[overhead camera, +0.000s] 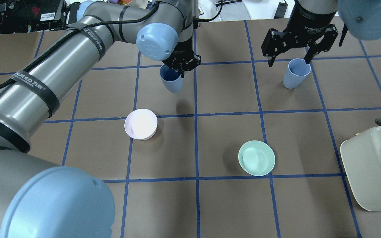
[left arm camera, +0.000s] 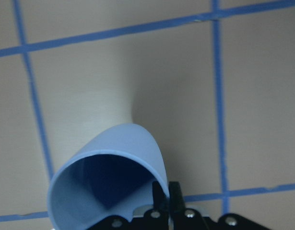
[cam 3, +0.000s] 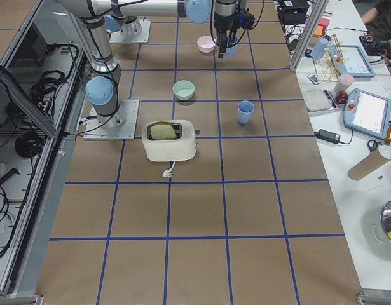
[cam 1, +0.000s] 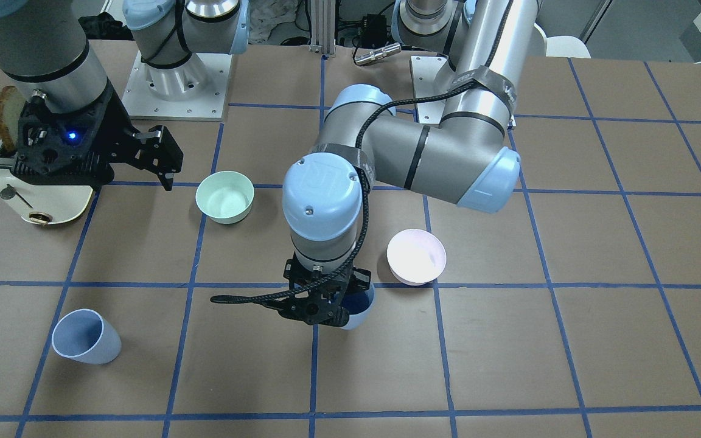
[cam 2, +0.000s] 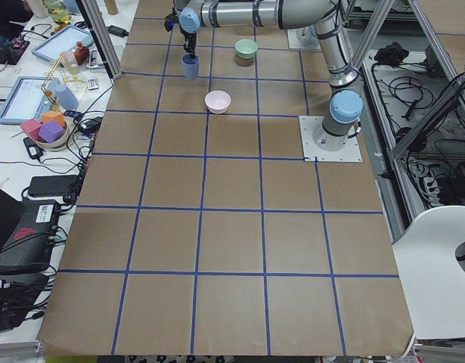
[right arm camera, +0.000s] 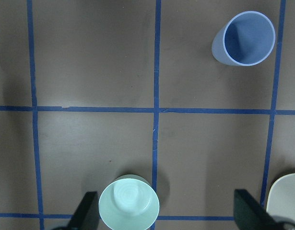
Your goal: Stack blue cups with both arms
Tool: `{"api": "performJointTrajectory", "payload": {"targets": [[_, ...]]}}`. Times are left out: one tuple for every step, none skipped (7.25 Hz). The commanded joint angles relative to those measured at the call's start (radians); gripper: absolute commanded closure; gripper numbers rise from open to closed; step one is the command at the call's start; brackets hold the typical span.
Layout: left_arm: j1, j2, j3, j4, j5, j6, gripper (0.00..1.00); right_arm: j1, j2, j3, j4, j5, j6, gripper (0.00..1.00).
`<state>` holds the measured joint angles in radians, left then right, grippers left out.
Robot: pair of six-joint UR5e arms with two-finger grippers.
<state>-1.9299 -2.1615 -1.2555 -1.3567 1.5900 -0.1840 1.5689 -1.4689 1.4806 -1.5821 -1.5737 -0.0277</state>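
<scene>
My left gripper is shut on the rim of one blue cup and holds it upright above the table near the far middle. The left wrist view shows its fingertips pinching the cup's wall. It also shows in the front view. The second blue cup stands upright on the table at the far right; it also shows in the front view. My right gripper is open and empty, high above the table, with the cup well off from its fingers.
A pale pink bowl sits near the held cup. A mint green bowl sits mid-right, below the right gripper in its wrist view. A cream toaster with bread stands at the right edge.
</scene>
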Motion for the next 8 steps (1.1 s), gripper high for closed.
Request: {"api": "performJointTrajectory", "payload": {"targets": [[-0.040, 0.015, -0.118, 0.077, -0.034, -0.022, 1.00, -0.003, 0.001, 0.000, 0.002, -0.005, -0.008, 0.00], [-0.049, 0.032, -0.152, 0.112, -0.060, -0.023, 1.00, -0.006, 0.001, 0.000, 0.005, -0.006, -0.015, 0.00], [-0.049, 0.052, -0.163, 0.111, -0.064, -0.023, 1.00, -0.006, 0.001, 0.000, 0.002, -0.006, -0.011, 0.00], [-0.049, 0.055, -0.162, 0.113, -0.079, -0.023, 1.00, -0.007, -0.001, 0.000, 0.007, -0.008, -0.008, 0.00], [-0.049, 0.055, -0.170, 0.111, -0.079, -0.023, 0.81, -0.010, 0.001, 0.000, 0.002, -0.006, -0.011, 0.00], [-0.044, 0.043, -0.168, 0.113, -0.081, -0.041, 0.12, -0.012, 0.001, 0.001, 0.005, -0.006, -0.011, 0.00], [-0.038, 0.058, -0.167, 0.108, -0.079, -0.045, 0.00, -0.016, 0.001, 0.000, 0.007, -0.006, -0.012, 0.00], [-0.028, 0.089, -0.151, 0.084, -0.075, -0.045, 0.00, -0.023, 0.001, -0.002, 0.002, -0.003, -0.014, 0.00]]}}
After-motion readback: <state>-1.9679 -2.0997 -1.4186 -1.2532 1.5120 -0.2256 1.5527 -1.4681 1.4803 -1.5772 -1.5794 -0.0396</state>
